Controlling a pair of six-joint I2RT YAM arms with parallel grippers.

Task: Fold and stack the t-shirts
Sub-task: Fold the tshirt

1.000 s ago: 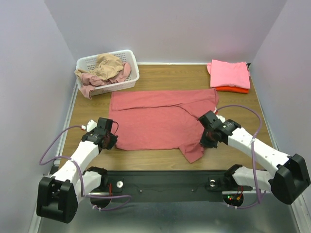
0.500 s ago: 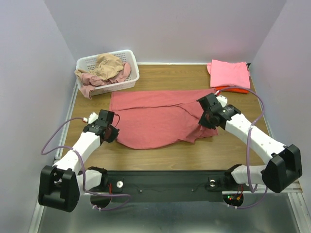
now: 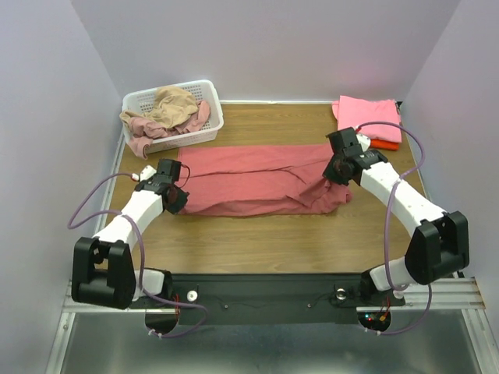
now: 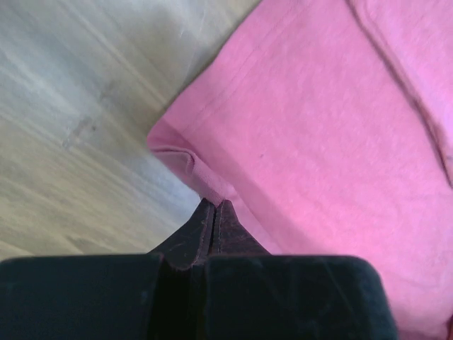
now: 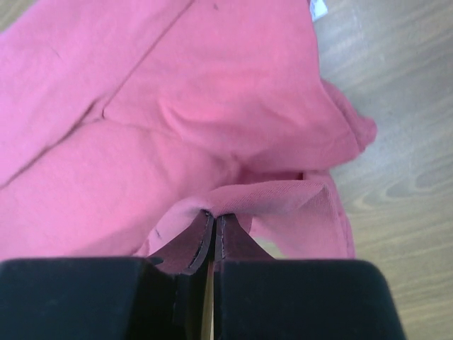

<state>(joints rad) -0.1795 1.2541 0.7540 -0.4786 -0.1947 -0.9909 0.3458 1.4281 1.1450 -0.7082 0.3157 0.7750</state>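
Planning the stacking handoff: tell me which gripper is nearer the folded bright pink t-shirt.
Right. The right gripper sits just short of the bright pink t-shirt, pinching the dusty red t-shirt at its right end; the left gripper pinches the opposite end, much farther off.

White plastic lattice basket [image 3: 189, 137] just beyond the left pincer [image 3: 176, 201], well apart from the right pincer [image 3: 336, 173], wood-grain table [image 3: 265, 234] beneath and on the near side of both pincers, dark metal rail [image 3: 257, 300] nearer still, pale lilac walls [image 3: 265, 47] beyond
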